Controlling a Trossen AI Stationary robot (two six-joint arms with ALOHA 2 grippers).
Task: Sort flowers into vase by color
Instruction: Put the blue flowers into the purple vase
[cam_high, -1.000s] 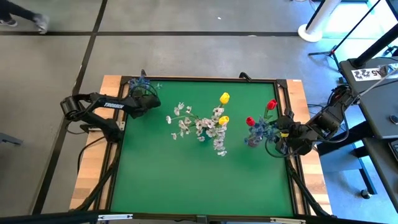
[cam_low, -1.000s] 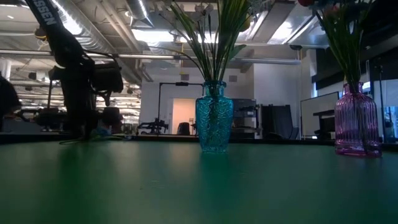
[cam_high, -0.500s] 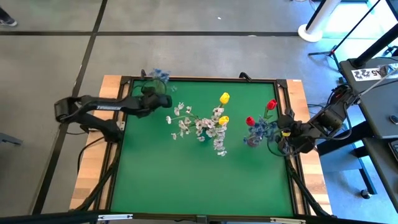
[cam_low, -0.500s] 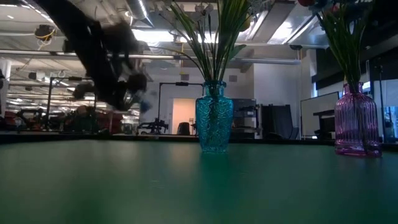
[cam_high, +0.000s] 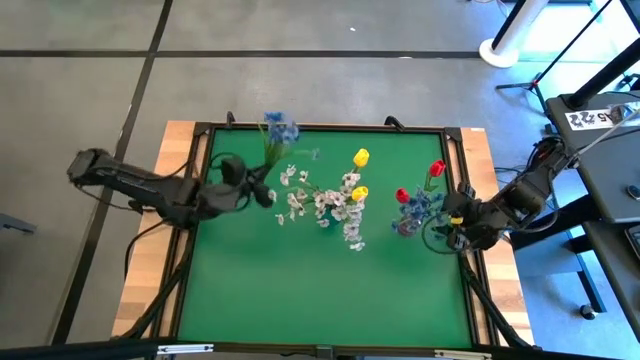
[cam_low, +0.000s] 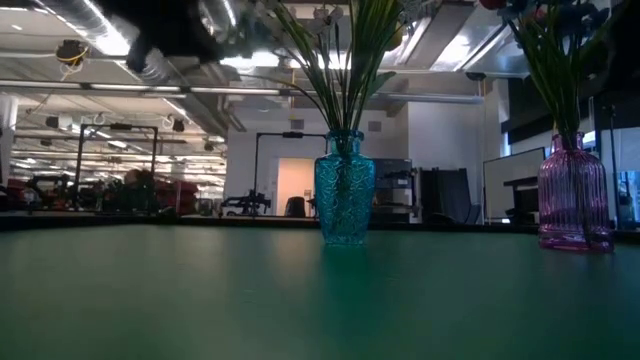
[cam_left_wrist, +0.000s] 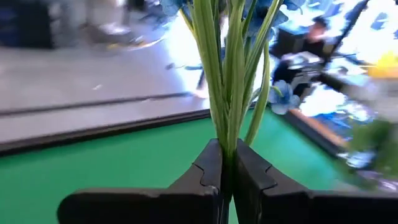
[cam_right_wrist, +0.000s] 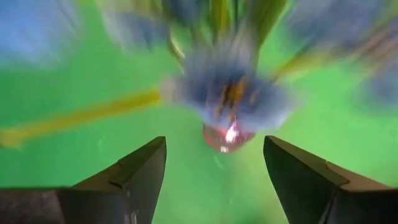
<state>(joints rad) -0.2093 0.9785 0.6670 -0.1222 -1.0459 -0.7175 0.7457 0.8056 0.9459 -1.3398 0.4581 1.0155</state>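
Note:
My left gripper (cam_high: 256, 194) is over the table's left half, shut on a blue blossom sprig (cam_high: 279, 129) with long green stems; in the left wrist view the blue blossoms (cam_left_wrist: 177, 6) show beyond the fingers. A teal vase (cam_low: 345, 190) at mid-table holds white sprigs (cam_high: 320, 200) and yellow tulips (cam_high: 360, 158). A purple vase (cam_low: 573, 195) near the right edge holds red tulips (cam_high: 436, 168) and blue blossoms (cam_high: 418, 207). My right gripper (cam_high: 447, 224) is open beside that vase, facing its blurred blossoms (cam_right_wrist: 227, 93). My left gripper pinches the sprig's bundle of green stems (cam_left_wrist: 227, 124) between its two fingers (cam_left_wrist: 202, 177). The stems run from the fingers toward the table's far edge, blossoms at the far end. The sprig is lifted clear of the table.
A raised dark frame (cam_high: 320, 128) borders the green mat. Wooden side boards (cam_high: 150, 270) carry the arm bases. Open green surface (cam_high: 320, 290) lies across the near half of the table. A workshop room shows behind the table in the low view.
My left gripper has risen from the table's far-left corner and moved toward the teal vase, carrying the blue sprig up off the table. The sprig has swung so that its blossoms now point toward the far edge, farther right than before.

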